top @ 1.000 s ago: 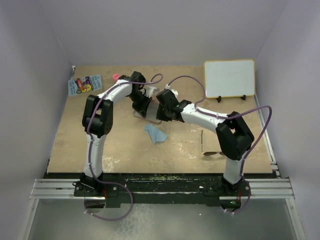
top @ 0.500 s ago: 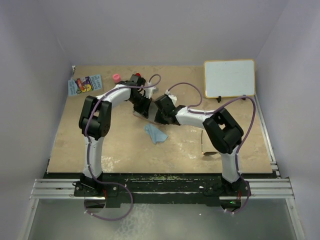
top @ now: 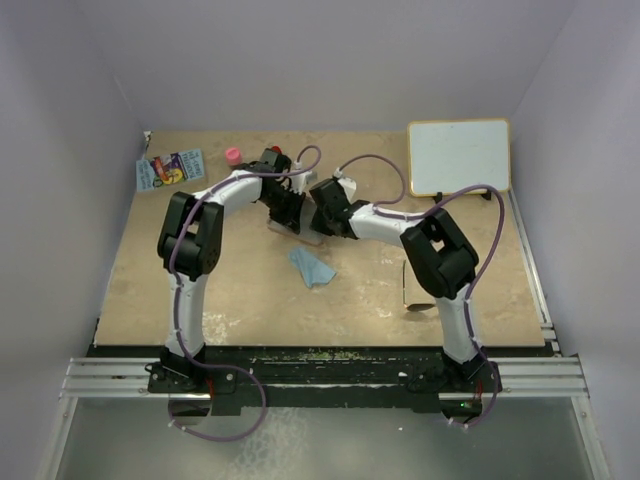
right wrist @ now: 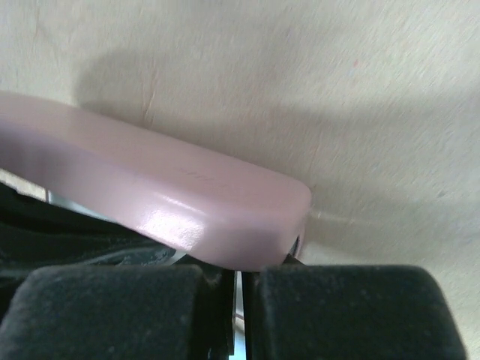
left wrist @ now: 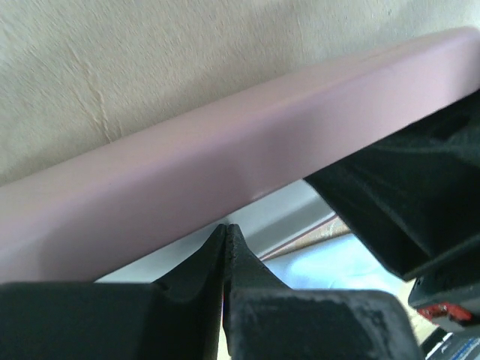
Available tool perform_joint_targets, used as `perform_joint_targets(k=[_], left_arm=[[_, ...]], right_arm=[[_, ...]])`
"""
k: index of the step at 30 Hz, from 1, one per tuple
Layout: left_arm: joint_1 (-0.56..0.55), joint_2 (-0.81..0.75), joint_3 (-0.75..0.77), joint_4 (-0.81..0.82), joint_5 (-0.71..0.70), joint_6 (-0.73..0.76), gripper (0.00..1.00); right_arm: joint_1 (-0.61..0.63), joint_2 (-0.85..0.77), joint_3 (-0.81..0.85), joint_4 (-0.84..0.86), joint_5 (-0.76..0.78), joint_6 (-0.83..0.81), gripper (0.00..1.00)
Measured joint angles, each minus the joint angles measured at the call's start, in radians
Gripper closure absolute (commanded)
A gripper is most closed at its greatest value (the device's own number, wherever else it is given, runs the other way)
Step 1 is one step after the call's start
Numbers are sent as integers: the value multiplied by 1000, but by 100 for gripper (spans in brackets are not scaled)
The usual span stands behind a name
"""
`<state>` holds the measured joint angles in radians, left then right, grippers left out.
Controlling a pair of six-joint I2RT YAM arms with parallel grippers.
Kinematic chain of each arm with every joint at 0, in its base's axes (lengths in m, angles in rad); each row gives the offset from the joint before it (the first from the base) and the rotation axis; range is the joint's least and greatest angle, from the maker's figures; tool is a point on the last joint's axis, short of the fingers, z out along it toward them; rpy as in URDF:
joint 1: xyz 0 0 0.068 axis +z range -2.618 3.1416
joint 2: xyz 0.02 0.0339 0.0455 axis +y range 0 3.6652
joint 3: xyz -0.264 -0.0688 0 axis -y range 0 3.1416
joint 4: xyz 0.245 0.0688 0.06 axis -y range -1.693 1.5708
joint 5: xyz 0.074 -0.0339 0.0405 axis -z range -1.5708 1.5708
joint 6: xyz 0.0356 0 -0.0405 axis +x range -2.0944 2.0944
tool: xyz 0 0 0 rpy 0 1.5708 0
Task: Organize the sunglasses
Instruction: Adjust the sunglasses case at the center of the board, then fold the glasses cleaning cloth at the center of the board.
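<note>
Both end effectors were at the pink case (left wrist: 225,150), upper middle of the overhead frame. The left end effector (left wrist: 225,231) had its fingers pressed together under the case's lid. The right end effector (right wrist: 238,279) was closed too, at the case's corner. The sunglasses (top: 414,305) lay on the bench (top: 230,290) right of centre, partly behind the right arm and well apart from the case.

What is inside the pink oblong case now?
Along the edge of the pink oblong case only a pale strip of lining shows; the rest is hidden. The dark wire-framed sunglasses lie outside, on the table.
</note>
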<state>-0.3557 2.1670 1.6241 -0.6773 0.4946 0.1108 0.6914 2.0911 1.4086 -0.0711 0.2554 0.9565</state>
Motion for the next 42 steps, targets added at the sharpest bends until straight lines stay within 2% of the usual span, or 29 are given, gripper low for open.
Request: perform_joint_targets(k=[9,17,23,26,29,33,36,40,42], left_arm=[[-5,12,20,56,-16,-22,97],[-5,12,26,53,-24,-22,96],[-5,-11,42,1,-37,-12,89],[-5,-66,42,-42,-46,6,88],[-5,-138,37,-61,-56,19,88],[-5,-249,14,-79,-63,41,88],[-5,-309,-18,-97,-61,58,87],[-5,-358,-89,-137,-61,92,86],[-5,-379,-136,-152,-74,105,85]], right_arm=[[-56,68,109,-24,70,-91,100],[-59,73,126,-35,83,-180,100],[-66,-34,-4,-20,60,-200,70],[-71,-145,-98,-5,33,-203,64],[-71,-252,-178,34,10,-204,63],[-71,-389,-292,100,-40,-198,74],[-53,-449,-344,111,-60,-183,71],[43,-456,-329,-1,8,-153,72],[172,-449,-317,-47,33,-131,72]])
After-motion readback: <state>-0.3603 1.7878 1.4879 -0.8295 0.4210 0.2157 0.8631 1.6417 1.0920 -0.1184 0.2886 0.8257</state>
